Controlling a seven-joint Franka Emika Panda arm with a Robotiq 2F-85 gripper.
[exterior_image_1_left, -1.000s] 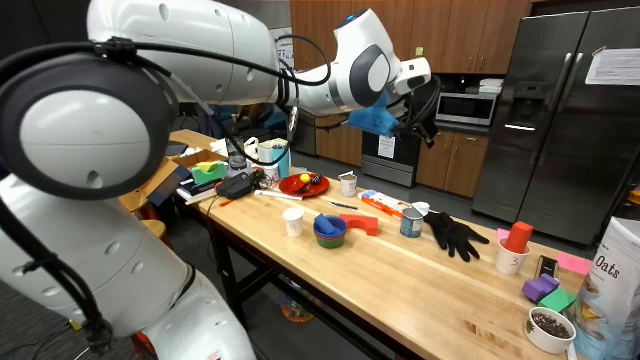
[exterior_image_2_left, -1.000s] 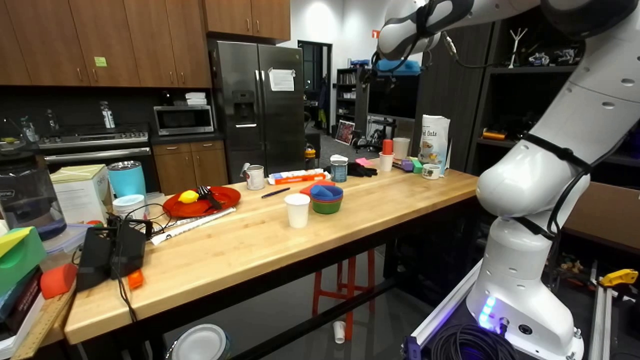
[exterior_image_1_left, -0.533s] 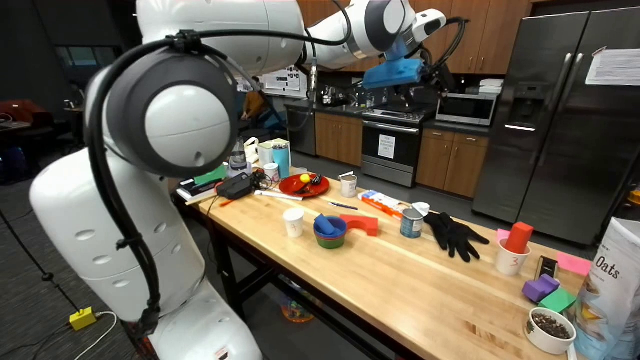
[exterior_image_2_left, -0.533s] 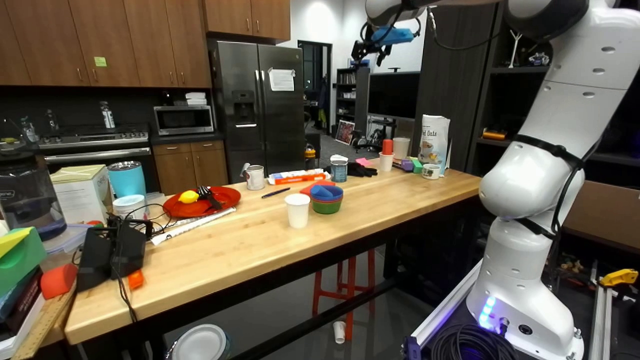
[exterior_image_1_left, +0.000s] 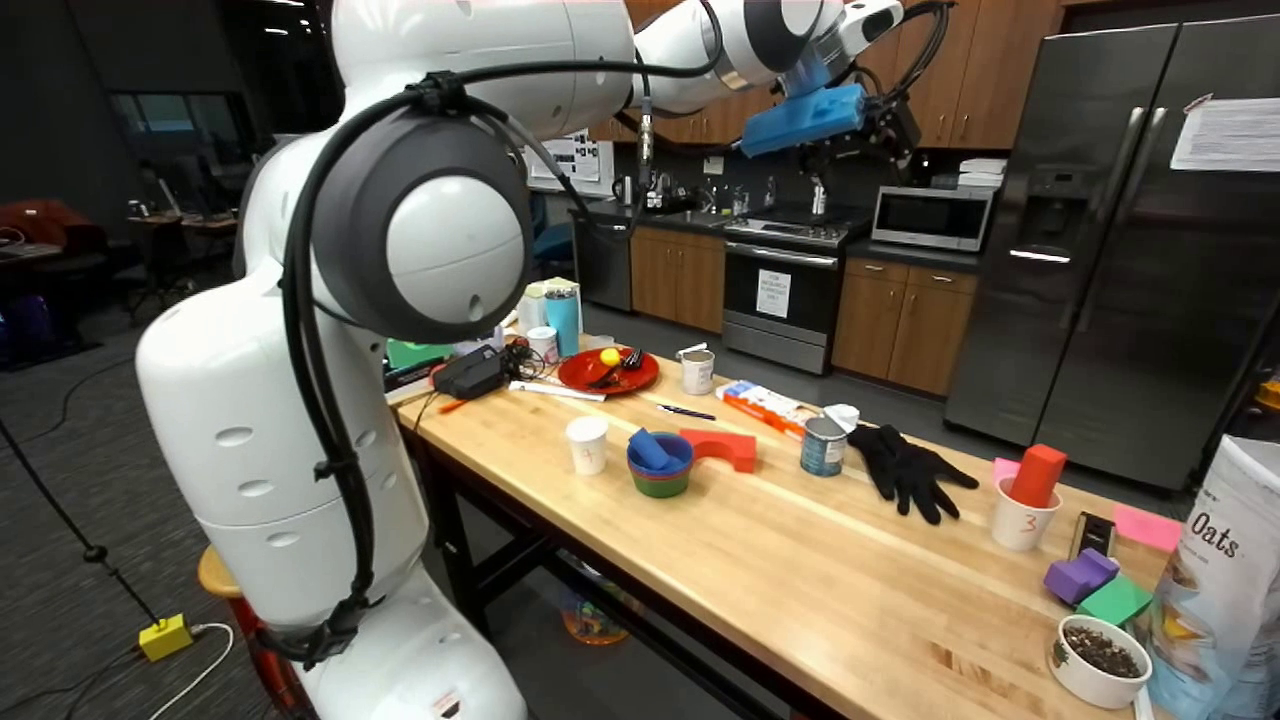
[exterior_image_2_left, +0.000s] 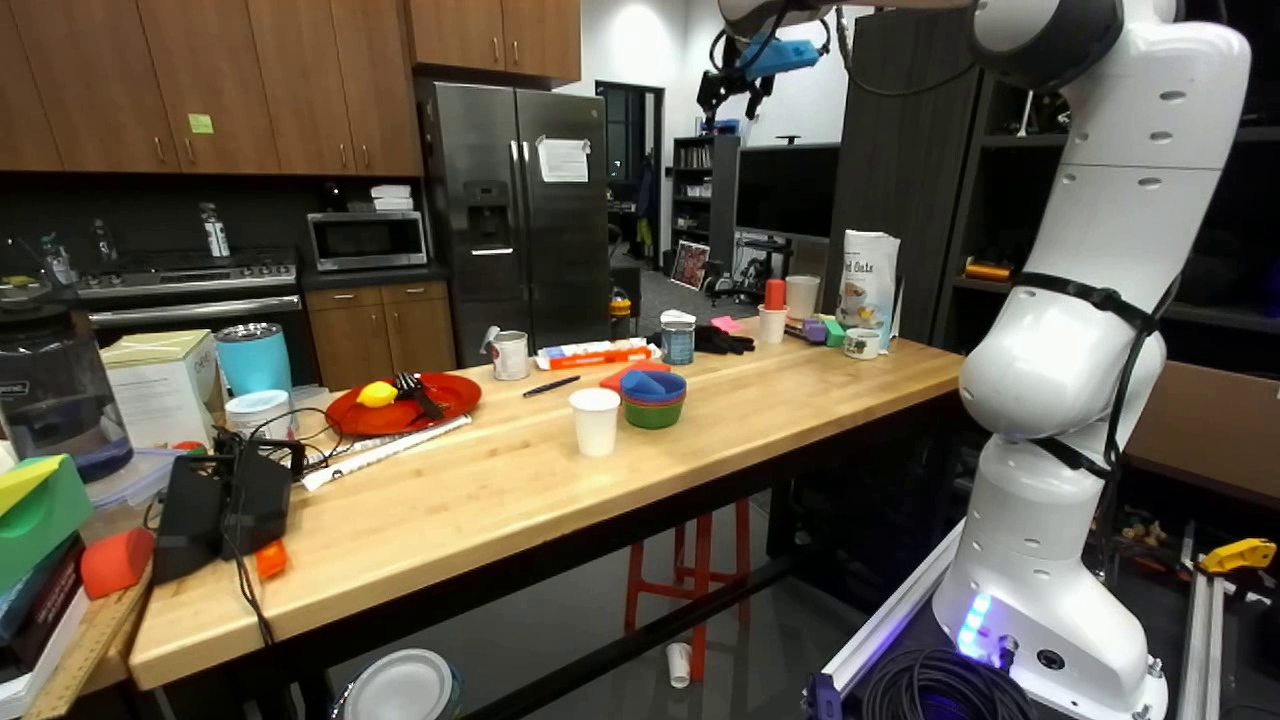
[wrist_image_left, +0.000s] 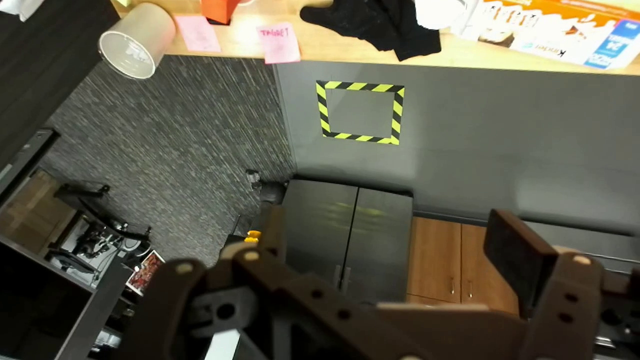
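My gripper (exterior_image_2_left: 732, 106) is high above the far side of the wooden table (exterior_image_1_left: 800, 560). In the wrist view its fingers (wrist_image_left: 395, 242) stand wide apart with nothing between them. It touches nothing. On the table are a white paper cup (exterior_image_1_left: 587, 447), nested bowls (exterior_image_1_left: 661, 482) with a blue block (exterior_image_1_left: 650, 449) in the top one, and a red arch block (exterior_image_1_left: 722, 450). A black glove (exterior_image_1_left: 908, 472) lies beside a blue-grey can (exterior_image_1_left: 823, 447); the glove also shows at the top of the wrist view (wrist_image_left: 380, 25). A cup marked 3 (exterior_image_1_left: 1022, 518) holds a red block (exterior_image_1_left: 1038, 474).
A red plate (exterior_image_2_left: 455, 398) with a yellow lemon (exterior_image_2_left: 377, 393) and black utensils lies at one end. A Kinder box (wrist_image_left: 560, 32), an oats bag (exterior_image_1_left: 1205, 570) and a small bowl (exterior_image_1_left: 1100, 680) are on the table. Tall items, including a blue tumbler (exterior_image_2_left: 254, 358), stand near the plate.
The arm has swung and risen, carrying the gripper up and over, rightward in an exterior view and leftward in an exterior view from elsewhere. Things on the table have not moved.
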